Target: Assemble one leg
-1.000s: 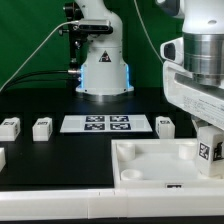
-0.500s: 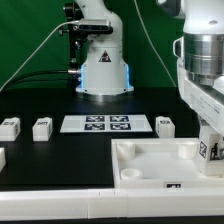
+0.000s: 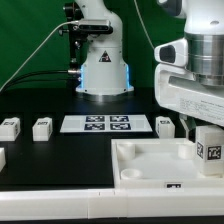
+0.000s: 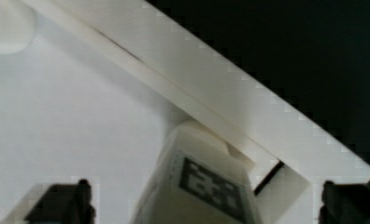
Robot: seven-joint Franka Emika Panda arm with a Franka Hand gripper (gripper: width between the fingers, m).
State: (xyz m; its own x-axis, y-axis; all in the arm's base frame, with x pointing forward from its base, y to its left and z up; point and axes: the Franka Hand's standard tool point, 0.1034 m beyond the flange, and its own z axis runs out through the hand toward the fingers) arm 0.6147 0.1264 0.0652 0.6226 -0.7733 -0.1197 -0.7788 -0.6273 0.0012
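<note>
A white leg (image 3: pixel 208 150) with a black-and-white tag stands upright at the right end of the large white tray-like piece (image 3: pixel 150 165). My gripper (image 3: pixel 200 122) hangs just above it and is open. In the wrist view the leg (image 4: pixel 208 180) lies between my two dark fingers (image 4: pixel 61 205), with a gap on each side, so they do not touch it. My gripper (image 4: pixel 205 205) holds nothing. The tray-like piece's white surface and rim (image 4: pixel 93 120) fill most of the rest of that view.
Other legs lie on the black table: two at the exterior view's left (image 3: pixel 10 127) (image 3: pixel 42 128), one at the left edge (image 3: pixel 2 157), one behind the tray-like piece (image 3: pixel 165 125). The marker board (image 3: pixel 104 123) lies in the middle. The arm's base (image 3: pixel 103 62) stands behind it.
My hand has opened. The leg has stayed standing on the tray-like piece's right end.
</note>
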